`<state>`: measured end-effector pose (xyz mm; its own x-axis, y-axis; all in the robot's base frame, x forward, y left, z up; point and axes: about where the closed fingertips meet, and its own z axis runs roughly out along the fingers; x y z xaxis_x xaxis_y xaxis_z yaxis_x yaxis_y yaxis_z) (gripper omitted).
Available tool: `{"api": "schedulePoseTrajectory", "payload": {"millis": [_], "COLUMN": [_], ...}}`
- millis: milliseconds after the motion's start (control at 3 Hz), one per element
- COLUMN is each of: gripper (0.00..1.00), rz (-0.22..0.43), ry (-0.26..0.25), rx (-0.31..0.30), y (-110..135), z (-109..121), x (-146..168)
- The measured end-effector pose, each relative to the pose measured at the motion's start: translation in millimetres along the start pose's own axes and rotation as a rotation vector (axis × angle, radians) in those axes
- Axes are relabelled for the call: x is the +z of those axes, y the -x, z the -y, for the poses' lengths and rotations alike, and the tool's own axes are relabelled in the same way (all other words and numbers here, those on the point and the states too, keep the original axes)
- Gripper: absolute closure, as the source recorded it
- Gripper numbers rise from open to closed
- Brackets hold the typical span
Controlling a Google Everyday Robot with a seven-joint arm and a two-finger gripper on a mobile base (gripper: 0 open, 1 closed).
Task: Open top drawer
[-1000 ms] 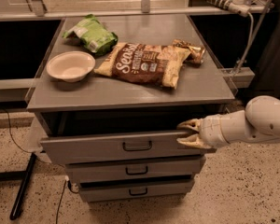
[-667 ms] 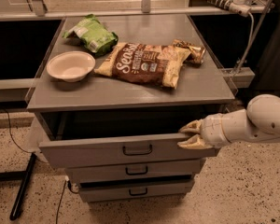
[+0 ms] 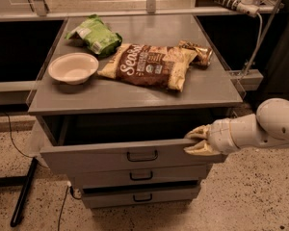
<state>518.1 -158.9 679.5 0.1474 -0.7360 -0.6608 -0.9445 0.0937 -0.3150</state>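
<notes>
The top drawer (image 3: 101,157) is a wide grey drawer under the cabinet top, pulled partly out, with a dark gap showing its inside. Its small black pull handle (image 3: 142,156) sits at the middle of the front panel. My gripper (image 3: 198,141) comes in from the right on a white arm. Its cream fingers sit at the right end of the drawer's front panel, one at the top edge and one against the front face.
Two narrower drawers (image 3: 140,176) sit below. On the cabinet top (image 3: 135,97) lie a white bowl (image 3: 73,67), a green bag (image 3: 95,34), a brown chip bag (image 3: 147,65) and a small snack pack (image 3: 198,52). A black pole (image 3: 23,191) leans on the speckled floor at left.
The top drawer has slid further out toward the camera, and my gripper has moved with its right end. The gap under the cabinet top is wider.
</notes>
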Motion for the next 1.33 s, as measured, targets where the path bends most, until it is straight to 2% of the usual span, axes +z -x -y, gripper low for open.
{"api": "schedulePoseTrajectory", "payload": {"millis": [333,667,1000,1333], "gripper": [0.82,0.58,0.35,0.12], "rz": [0.0,0.0,0.001,0.017], "ry": [0.0,0.0,0.022,0.042], "rx": [0.0,0.0,0.017,0.025], "y": [0.0,0.0,-0.1,1.4], "z": [0.0,0.0,5.0,-0.9], "x": [0.0,0.1,3.6,4.9]}}
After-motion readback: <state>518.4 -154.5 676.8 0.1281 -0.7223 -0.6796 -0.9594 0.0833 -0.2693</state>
